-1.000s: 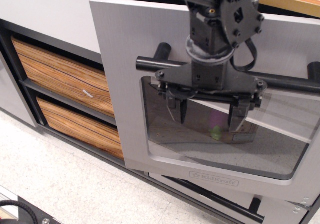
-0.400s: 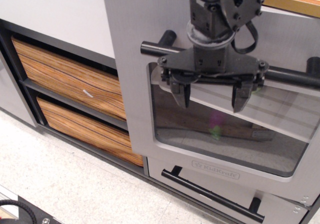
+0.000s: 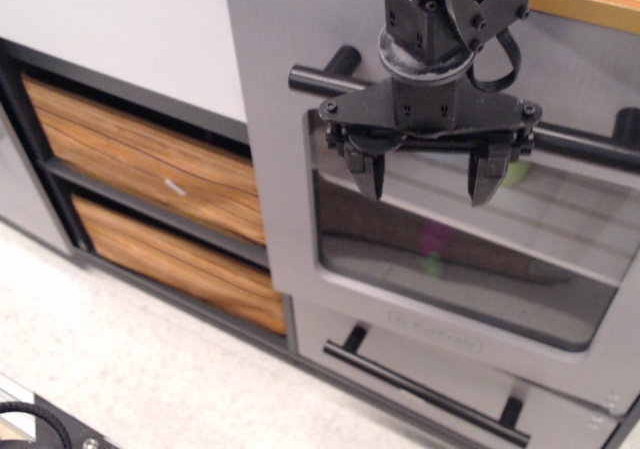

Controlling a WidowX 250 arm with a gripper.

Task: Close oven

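Floor (image 3: 120, 369): I see pale speckled tile, lower left.
On it: the dark cabinet base (image 3: 170, 304) holding 2 wood-grain drawers (image 3: 150, 174).
Corner: I make out a black cable (image 3: 30, 419).

Just one cam, close up, above and front-left of the oven (image 3: 290, 219), angled down at its door.

Black pincer (image 3: 428, 177) with two tapered fingers, visible screws, looped black cable.
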